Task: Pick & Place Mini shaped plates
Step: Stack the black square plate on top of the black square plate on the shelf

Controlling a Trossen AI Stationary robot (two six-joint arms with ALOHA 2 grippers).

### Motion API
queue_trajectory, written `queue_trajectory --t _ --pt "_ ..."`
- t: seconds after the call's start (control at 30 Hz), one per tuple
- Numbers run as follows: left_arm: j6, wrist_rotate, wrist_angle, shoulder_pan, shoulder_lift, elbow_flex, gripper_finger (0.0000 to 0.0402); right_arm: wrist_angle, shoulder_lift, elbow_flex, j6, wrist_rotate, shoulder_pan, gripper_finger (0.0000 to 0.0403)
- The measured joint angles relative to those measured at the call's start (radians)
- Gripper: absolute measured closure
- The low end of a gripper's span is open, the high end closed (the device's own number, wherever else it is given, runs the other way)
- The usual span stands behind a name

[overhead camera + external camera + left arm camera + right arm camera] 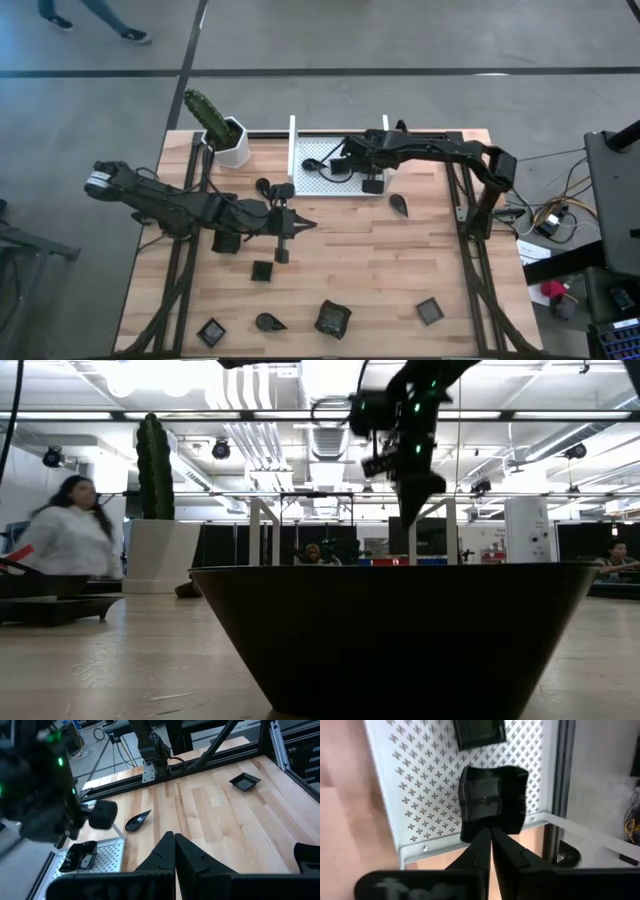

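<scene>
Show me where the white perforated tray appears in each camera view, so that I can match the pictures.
High view: the white perforated tray lies at the table's far edge, near the centre.
Low view: probably the pale uprights behind the large dark dish; its floor is hidden.
Left wrist view: lower left corner.
Right wrist view: fills the upper left.
Shared landmark: the right gripper, shut, hanging over the tray.

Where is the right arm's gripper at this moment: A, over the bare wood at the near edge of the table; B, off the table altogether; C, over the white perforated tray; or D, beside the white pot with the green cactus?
C: in the high view the right gripper hangs over the white perforated tray, and its wrist view shows shut fingers above a small dark square plate lying in that tray.
</scene>
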Motion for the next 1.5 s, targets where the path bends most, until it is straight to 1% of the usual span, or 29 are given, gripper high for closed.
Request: queue_trajectory --t 0.2,0.43,0.6,0.77,0.93,1.1,1.33,1.5 --pt "-0.004 0.000 -0.005 0.000 0.000 0.000 0.0401 -0.005 -0.140 0.002 0.061 0.000 0.075 0.0394" --pt "0.014 0.000 -0.018 0.000 0.000 0.000 0.0401 -0.006 -0.328 -0.026 0.196 0.001 0.212 0.0394" --pt "0.015 0.000 -0.051 0.000 0.000 0.000 0.0401 -0.006 -0.448 -0.105 0.303 0.001 0.329 0.0394" --pt "0.002 0.001 -0.167 -0.013 0.000 0.000 0.0401 0.000 -0.547 -0.208 0.397 0.001 0.438 0.0394" --pt "-0.075 0.011 -0.291 -0.053 0.000 0.000 0.0401 0.027 -0.620 -0.295 0.469 0.001 0.525 0.0394" --pt "-0.209 0.054 -0.416 -0.112 0.011 0.000 0.0401 0.115 -0.682 -0.378 0.484 0.001 0.580 0.0394" --pt "-0.354 0.076 -0.531 -0.180 0.054 0.000 0.0401 0.221 -0.739 -0.456 0.483 0.000 0.598 0.0394" --pt "-0.417 0.137 -0.586 -0.201 0.090 -0.002 0.0401 0.276 -0.756 -0.488 0.478 0.001 0.598 0.0394"
